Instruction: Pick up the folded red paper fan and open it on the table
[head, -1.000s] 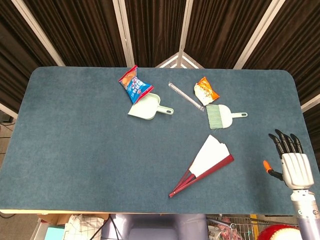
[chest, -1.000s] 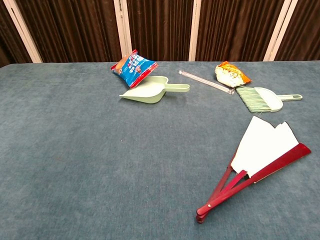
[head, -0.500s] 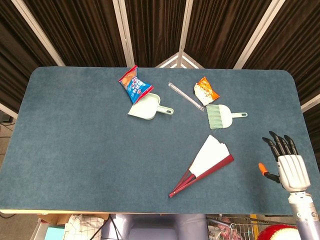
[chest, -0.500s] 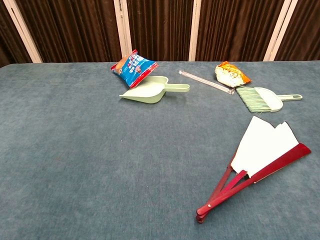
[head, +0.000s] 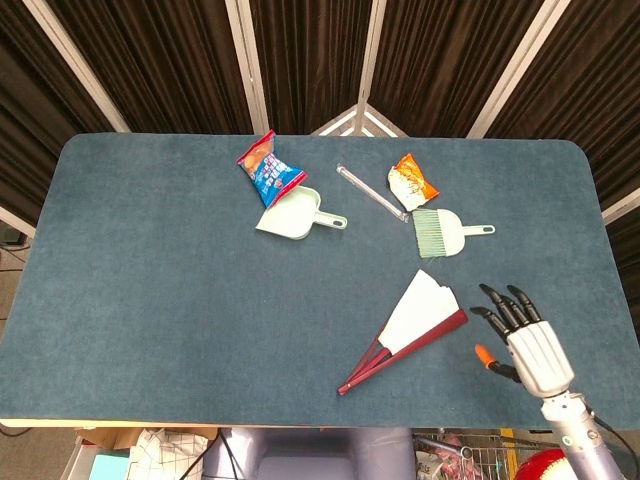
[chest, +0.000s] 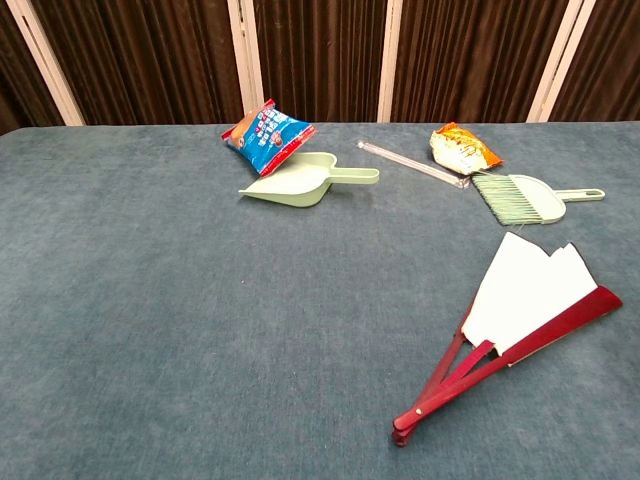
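While the red paper fan (head: 408, 333) lies flat on the tabletop (head: 150, 300), near the front edge and right of centre, it is only partly spread: white paper shows in a narrow wedge, with the red ribs gathered at the pivot toward the near left. The right hand (head: 525, 345) hovers just to the right of the fan's wide end, its dark fingers (head: 500, 310) spread apart and holding nothing, apparently set to reach the outer red rib. That side looks like the sensible approach, since the outer rib is what has to be drawn away to widen the fan. The left hand is not visible in either view. Farther back sit a blue snack bag (head: 268, 168), a green dustpan (head: 295, 216), a clear stick (head: 371, 192), an orange snack bag (head: 412, 181) and a small green brush (head: 440, 232), the brush close to the fan's wide end.
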